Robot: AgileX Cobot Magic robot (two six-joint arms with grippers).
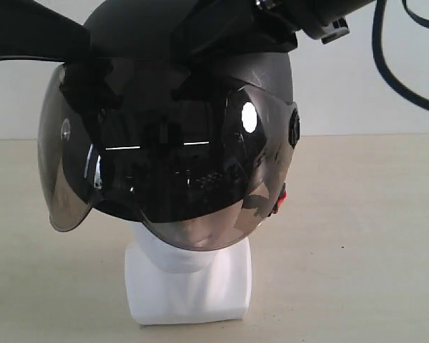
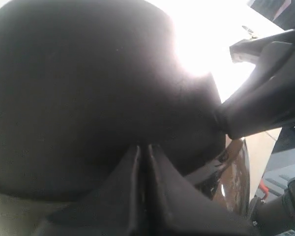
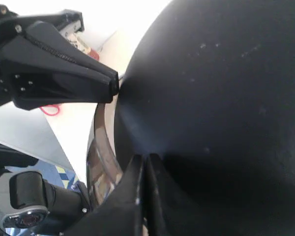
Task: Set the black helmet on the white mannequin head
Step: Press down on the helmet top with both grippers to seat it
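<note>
black helmet [image 1: 179,157] covers white mannequin head [image 1: 189,286] | left end effector [image 2: 143,157], right end effector [image 3: 143,164]: both pressed together

Blown-out glare behind the black helmet [image 2: 78,98]

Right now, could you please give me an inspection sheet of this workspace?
Surface: beige table, no spills seen.
Job's things: black helmet sits over the white mannequin head, visor covering the face; neck and base show below.
Clutter: nothing seen in the exterior view.
Grippers: left gripper and right gripper both shut, tips at the helmet's shell.
Cables: black cable hangs at upper right, apart from the helmet.
Surroundings: plain white wall behind.
</note>
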